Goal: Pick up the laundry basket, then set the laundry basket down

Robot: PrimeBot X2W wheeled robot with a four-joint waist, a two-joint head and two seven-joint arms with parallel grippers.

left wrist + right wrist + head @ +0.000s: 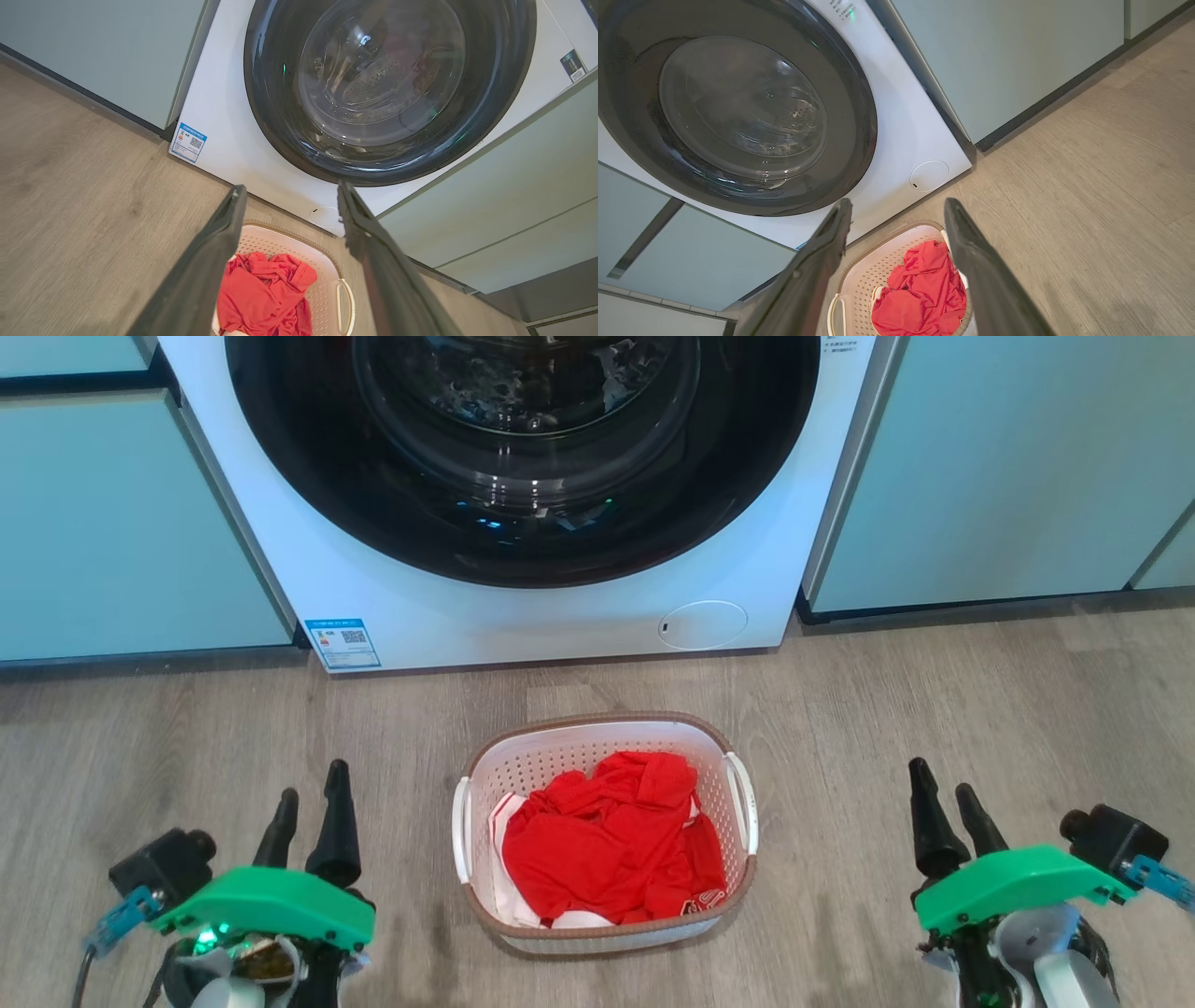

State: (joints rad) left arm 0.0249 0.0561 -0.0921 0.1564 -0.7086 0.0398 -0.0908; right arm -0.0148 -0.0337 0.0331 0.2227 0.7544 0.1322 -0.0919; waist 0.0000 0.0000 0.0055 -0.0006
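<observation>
While the laundry basket (569, 761) sits upright on the wood floor (187, 737) just in front of the washer (523, 616), both grippers are clear of it. Left gripper (312, 780) is off its left side, right gripper (942, 777) off its right, with the basket between them and well apart from each. Fingers on both are spread apart, nothing in them. Red clothing (607, 845) is heaped inside the basket. In each wrist view the basket shows low between that gripper's fingers, no contact.

A white front-loading washer (523, 495) stands between pale green cabinets (990, 467) on grey wood-look flooring (980, 709).
</observation>
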